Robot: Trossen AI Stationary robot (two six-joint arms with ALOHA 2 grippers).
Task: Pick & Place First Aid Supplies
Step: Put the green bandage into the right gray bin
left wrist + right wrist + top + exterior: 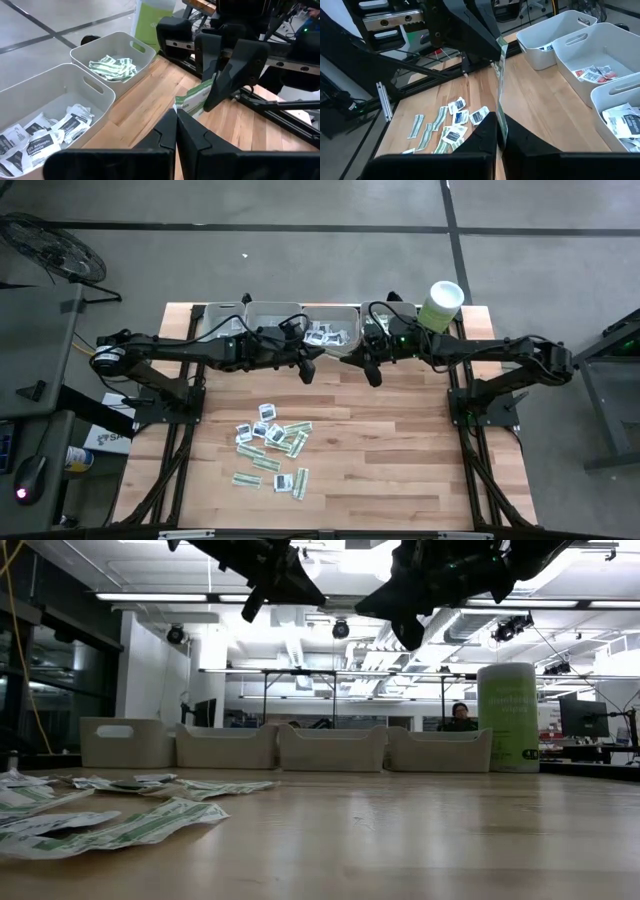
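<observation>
Your right gripper (496,131) is clamped on one green-white strip (500,85), held in the air just short of the grey trays (300,317) along the tabletop's far edge. Your left gripper (175,131) hangs beside it, jaws together on the strip's other end. The step looks like a handover from left to right: next, open the left gripper, then reach the tray holding green strips (112,67) and release. The remaining sachets (270,445) lie near the front-left.

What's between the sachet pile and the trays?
Bare wood only. In the high view, nothing lies on the table between the sachets and the trays; both grippers hang above.
</observation>
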